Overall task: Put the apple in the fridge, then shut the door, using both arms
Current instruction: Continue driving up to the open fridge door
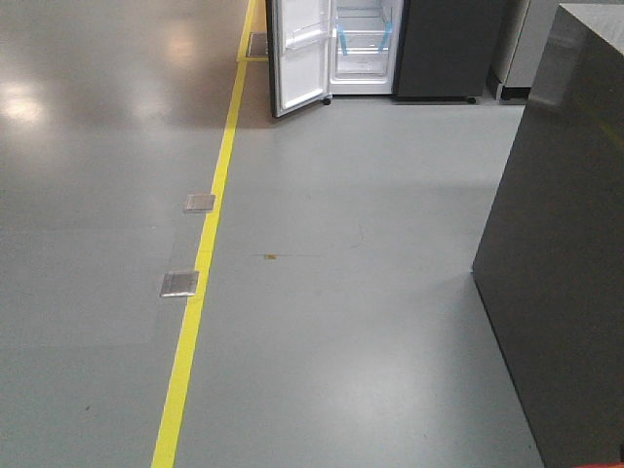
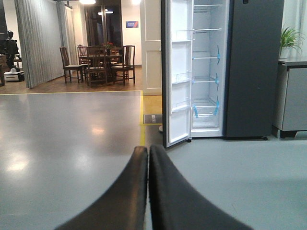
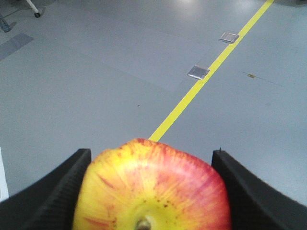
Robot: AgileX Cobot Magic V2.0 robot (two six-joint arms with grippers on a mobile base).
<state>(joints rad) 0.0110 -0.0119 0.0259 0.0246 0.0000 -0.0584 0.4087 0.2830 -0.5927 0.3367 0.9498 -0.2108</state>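
Note:
My right gripper (image 3: 151, 165) is shut on the apple (image 3: 153, 187), red and yellow, which fills the gap between the two black jaws above the grey floor. My left gripper (image 2: 147, 152) is shut and empty, its jaws pressed together, pointing toward the fridge (image 2: 249, 67). The fridge stands far ahead with its door (image 2: 176, 72) swung open to the left, showing the white inside with blue-taped shelves (image 2: 205, 57). In the front view the fridge (image 1: 444, 49) and its open door (image 1: 297, 54) are at the top middle. Neither gripper shows in the front view.
A dark grey counter block (image 1: 565, 244) stands close on the right. A yellow floor line (image 1: 205, 263) runs toward the fridge with two metal floor plates (image 1: 180, 283) beside it. A grey cabinet (image 2: 292, 96) stands right of the fridge; table and chairs (image 2: 98, 62) are far left.

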